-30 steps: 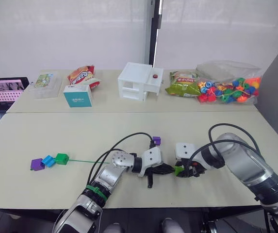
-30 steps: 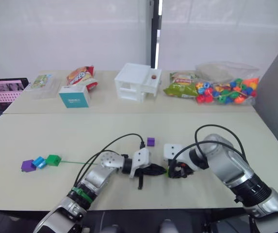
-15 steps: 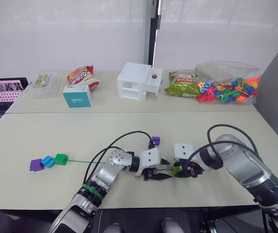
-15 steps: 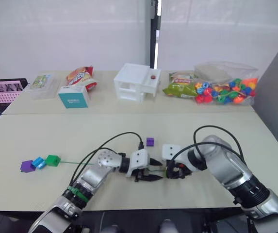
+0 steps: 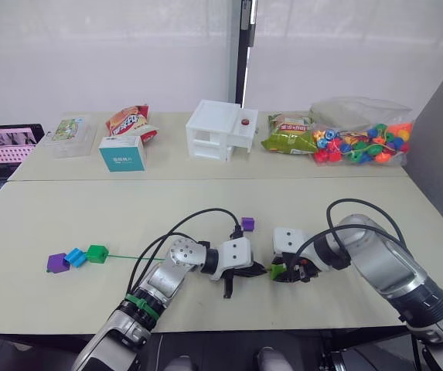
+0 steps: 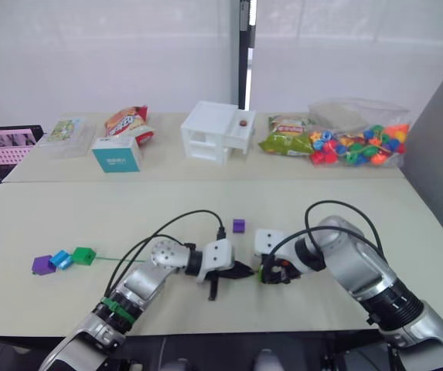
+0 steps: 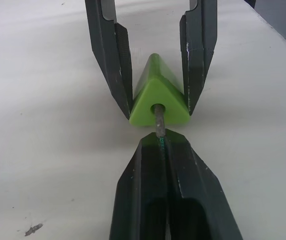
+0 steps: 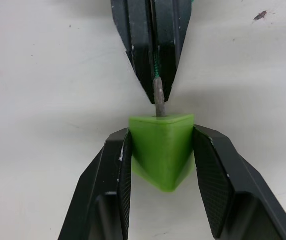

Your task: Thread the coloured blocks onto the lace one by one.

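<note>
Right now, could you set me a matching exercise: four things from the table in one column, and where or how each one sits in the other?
1. light green block
2. lace tip
3. loose purple block
4. dark green block

A. already on the lace, far left
B. lying free beyond the grippers
C. clamped by the right gripper
D. pinched by the left gripper, entering a hole

Pairs: 1-C, 2-D, 3-B, 4-A

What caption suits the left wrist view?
Left gripper feeds the lace's grey tip into a light green block held by the right gripper.
</note>
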`<state>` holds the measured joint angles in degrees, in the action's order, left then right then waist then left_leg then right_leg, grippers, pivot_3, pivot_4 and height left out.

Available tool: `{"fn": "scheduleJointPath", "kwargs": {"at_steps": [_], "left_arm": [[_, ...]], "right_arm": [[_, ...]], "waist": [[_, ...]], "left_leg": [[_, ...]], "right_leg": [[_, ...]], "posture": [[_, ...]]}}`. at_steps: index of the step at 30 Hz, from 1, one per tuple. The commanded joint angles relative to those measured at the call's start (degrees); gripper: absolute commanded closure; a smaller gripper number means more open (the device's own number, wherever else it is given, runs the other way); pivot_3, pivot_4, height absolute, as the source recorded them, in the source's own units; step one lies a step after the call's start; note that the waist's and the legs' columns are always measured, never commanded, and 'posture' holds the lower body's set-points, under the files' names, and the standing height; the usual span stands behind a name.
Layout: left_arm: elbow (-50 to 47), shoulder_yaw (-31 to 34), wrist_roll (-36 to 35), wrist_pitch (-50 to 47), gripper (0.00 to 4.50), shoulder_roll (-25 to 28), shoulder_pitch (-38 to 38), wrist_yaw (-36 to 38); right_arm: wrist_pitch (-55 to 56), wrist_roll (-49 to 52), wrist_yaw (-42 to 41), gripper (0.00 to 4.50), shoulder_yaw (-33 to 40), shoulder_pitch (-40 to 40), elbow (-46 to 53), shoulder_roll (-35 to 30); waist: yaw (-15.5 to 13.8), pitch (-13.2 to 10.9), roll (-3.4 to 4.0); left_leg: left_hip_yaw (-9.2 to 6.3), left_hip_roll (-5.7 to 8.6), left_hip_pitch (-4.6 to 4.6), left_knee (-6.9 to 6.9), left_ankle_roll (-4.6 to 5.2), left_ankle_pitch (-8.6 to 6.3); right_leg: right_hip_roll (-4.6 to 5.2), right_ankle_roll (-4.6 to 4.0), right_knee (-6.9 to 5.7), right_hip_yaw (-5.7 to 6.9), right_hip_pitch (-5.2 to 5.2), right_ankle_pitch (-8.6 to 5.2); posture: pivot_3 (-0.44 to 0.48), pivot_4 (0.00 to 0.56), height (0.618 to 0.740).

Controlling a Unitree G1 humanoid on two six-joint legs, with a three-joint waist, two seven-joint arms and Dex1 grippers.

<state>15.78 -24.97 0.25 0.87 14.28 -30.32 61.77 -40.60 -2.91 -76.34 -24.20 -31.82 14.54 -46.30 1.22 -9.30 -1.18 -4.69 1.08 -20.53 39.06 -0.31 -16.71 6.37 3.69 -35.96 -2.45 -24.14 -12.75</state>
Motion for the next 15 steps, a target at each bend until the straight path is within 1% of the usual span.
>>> {"fn": "scheduleJointPath", "kwargs": {"at_steps": [1,5,8,10,12,15], "left_arm": [[0.0,-0.6,0.6,1.8,4.5,-1.2,-1.0,-1.0],[2.7,-2.1,1.5,1.7,4.5,-3.9,-2.8,-1.2],[4.1,-2.6,2.5,1.4,4.5,-4.7,-3.5,-1.6],[3.9,-1.8,1.8,0.1,4.5,-5.5,-3.4,-2.2],[2.8,-0.4,-0.3,-2.2,4.5,-6.0,-3.1,-1.5],[1.3,1.1,-2.2,-4.4,3.61,-5.6,-2.9,-0.5]], "right_arm": [[-0.2,1.5,-0.1,3.2,-1.6,0.3,0.9,0.7],[-1.0,1.7,0.0,3.2,-1.9,0.0,1.7,1.2],[-1.4,1.7,0.1,3.2,-2.0,-0.3,1.9,1.6],[-1.4,1.7,0.3,3.2,-2.0,-0.3,2.0,1.8],[-1.3,1.6,0.4,3.2,-2.0,-0.4,1.8,1.9],[-1.2,1.6,0.7,3.2,-2.1,-0.3,1.6,2.0]], "waist": [[0.0,0.0,0.0],[-0.3,0.0,-0.01],[-0.5,0.0,-0.03],[-0.6,0.0,-0.05],[-0.6,0.0,-0.05],[-0.5,0.0,-0.05]], "left_leg": [[0.0,0.0,0.0,0.0,0.0,0.0],[0.0,0.0,0.0,0.01,0.0,0.0],[0.01,0.01,0.05,0.05,0.0,0.0],[0.01,0.02,0.05,0.09,0.0,0.0],[0.01,0.02,0.06,0.11,0.0,0.0],[0.01,0.02,0.07,0.12,0.0,0.0]], "right_leg": [[0.0,0.0,0.0,0.0,0.0,0.0],[0.0,0.0,0.01,0.01,0.03,0.0],[0.01,0.0,0.05,0.0,0.16,0.0],[0.02,0.01,0.1,0.01,0.22,0.0],[0.02,0.01,0.09,0.01,0.24,0.0],[0.01,0.01,0.07,0.01,0.22,0.0]], "posture": [[0.0,0.15,0.74],[0.0,0.15,0.74],[0.0,0.15,0.74],[0.0,0.15,0.74],[0.0,0.15,0.74],[0.0,0.15,0.74]]}}
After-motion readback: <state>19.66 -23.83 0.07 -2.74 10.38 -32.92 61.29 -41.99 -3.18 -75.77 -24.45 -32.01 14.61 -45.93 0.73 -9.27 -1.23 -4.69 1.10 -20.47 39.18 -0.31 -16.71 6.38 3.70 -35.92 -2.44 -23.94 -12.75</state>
